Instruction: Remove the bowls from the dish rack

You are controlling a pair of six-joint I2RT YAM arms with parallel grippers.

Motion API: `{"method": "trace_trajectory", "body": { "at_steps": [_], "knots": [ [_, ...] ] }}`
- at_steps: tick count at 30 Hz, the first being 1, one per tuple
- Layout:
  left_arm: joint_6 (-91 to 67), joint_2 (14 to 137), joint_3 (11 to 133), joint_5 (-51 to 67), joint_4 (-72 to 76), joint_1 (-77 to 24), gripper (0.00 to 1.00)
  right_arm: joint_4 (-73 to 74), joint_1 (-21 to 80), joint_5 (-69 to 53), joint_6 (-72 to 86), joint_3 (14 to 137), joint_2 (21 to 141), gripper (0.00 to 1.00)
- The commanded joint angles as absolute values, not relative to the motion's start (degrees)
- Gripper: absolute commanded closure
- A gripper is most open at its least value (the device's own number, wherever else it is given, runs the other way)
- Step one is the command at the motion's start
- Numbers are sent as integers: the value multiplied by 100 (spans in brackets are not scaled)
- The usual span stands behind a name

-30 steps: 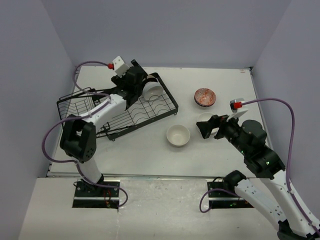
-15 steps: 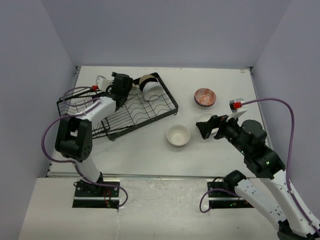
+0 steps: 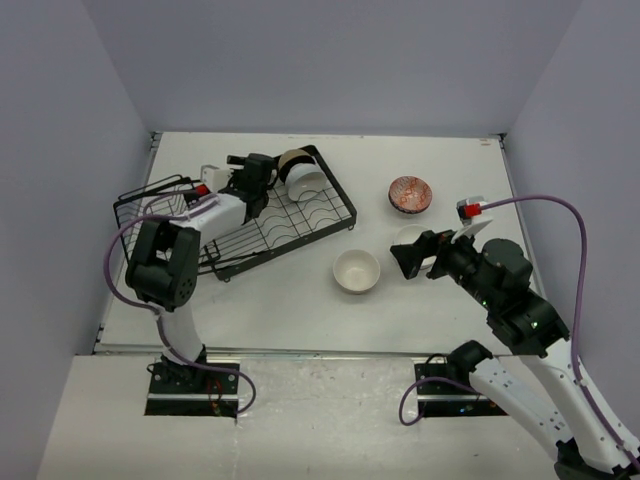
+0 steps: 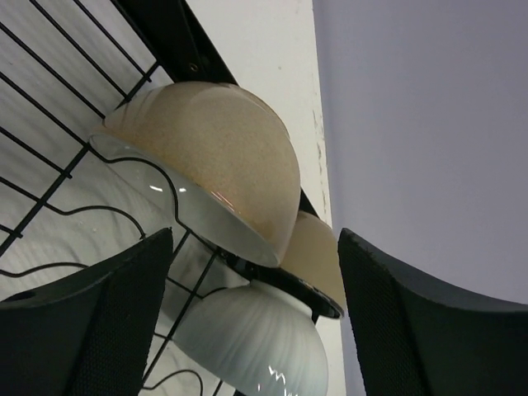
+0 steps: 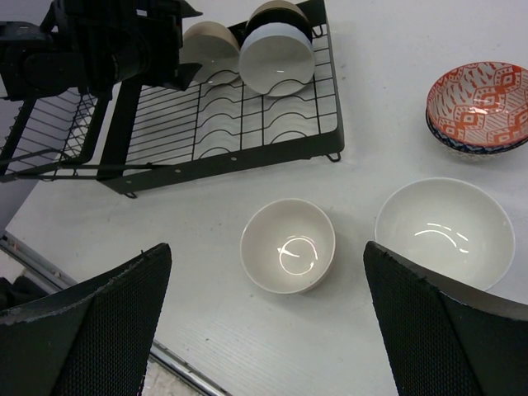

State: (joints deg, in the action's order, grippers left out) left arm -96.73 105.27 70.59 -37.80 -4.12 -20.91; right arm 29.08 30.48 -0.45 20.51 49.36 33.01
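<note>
The black wire dish rack (image 3: 300,215) lies at the left of the table. Three bowls lean at its far end: a beige bowl (image 4: 214,153), a beige bowl with a black inside (image 4: 322,256) and a ribbed white bowl (image 4: 256,342). My left gripper (image 3: 266,173) is low over the rack just left of them, open, its fingers (image 4: 99,322) by the nearest beige bowl without touching it. My right gripper (image 3: 415,258) hangs open above a large white bowl (image 5: 287,245) on the table, holding nothing.
A smaller white bowl (image 5: 444,231) and a red-patterned bowl (image 5: 478,107) sit on the table right of the rack. The rack's deeper basket end (image 3: 150,205) is at the far left, beside the left arm. Grey walls close three sides.
My left gripper has swung from above the racked bowls to the left and come back low beside them, with its wrist turned. The right arm and all the bowls have stayed put.
</note>
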Motion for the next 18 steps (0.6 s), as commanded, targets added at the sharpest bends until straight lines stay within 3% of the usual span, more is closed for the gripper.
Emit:
{"method": "trace_trajectory", "body": {
  "at_steps": [1, 7, 8, 11, 16, 18],
  "knots": [
    [-9984, 10731, 7330, -4596, -264, -2153, 26, 2733, 3076, -158, 1986, 4939, 3340, 1],
    [-10090, 11039, 7523, -5291, -123, -2259, 46, 2725, 3067, -202, 1978, 4939, 3340, 1],
    [-10064, 11126, 7576, -5343, -123, -2259, 56, 2733, 3076, -202, 1978, 4939, 3331, 1],
    [-10221, 11311, 7717, -5335, -167, -2259, 60, 2733, 3085, -220, 1978, 4939, 3331, 1],
    [-10563, 11618, 7980, -5388, -517, -2259, 76, 2725, 3085, -255, 1969, 4931, 3322, 1],
    [-10722, 11680, 7981, -5309, -641, -2259, 87, 2733, 3076, -264, 1969, 4931, 3305, 1]
  ]
}}
